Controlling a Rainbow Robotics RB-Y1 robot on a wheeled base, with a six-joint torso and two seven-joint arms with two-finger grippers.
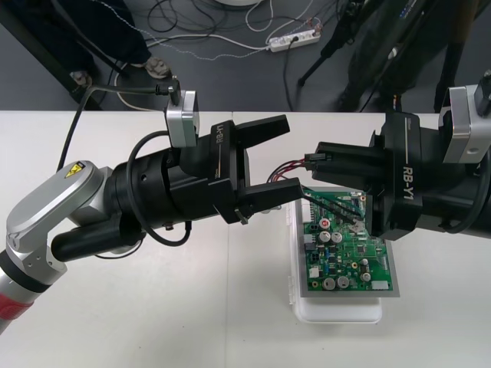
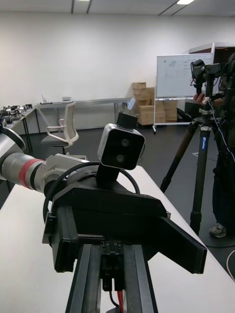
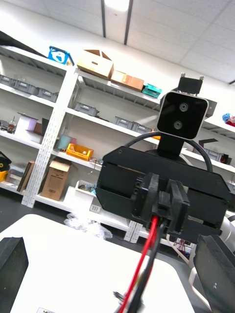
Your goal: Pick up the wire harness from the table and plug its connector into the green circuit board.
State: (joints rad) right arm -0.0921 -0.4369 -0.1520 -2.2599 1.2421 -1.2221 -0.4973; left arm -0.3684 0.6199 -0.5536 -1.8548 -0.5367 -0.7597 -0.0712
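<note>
Near board [image 1: 349,253], right gripper [image 1: 317,161] pinches plug [image 2: 111,265] — left gripper [image 1: 288,156] gapes opposite.

Setting: plain pale table [image 1: 192,322], with dark floor [image 1: 230,84] beyond its far edge.
Floor strip: loose cables [image 1: 199,34], a white power strip [image 1: 293,40], a black tripod [image 1: 322,55]. White wall [image 2: 73,58] with whiteboard [image 2: 176,76], stacked cardboard boxes [image 2: 144,102] and white chair [image 2: 66,127] near it. White shelving [image 3: 54,122] holds bins and boxes. Ceiling strip light [image 3: 116,4] lit.

Light table [image 1: 192,307] with white base [image 1: 337,311] and green circuit board [image 1: 349,257]
</note>
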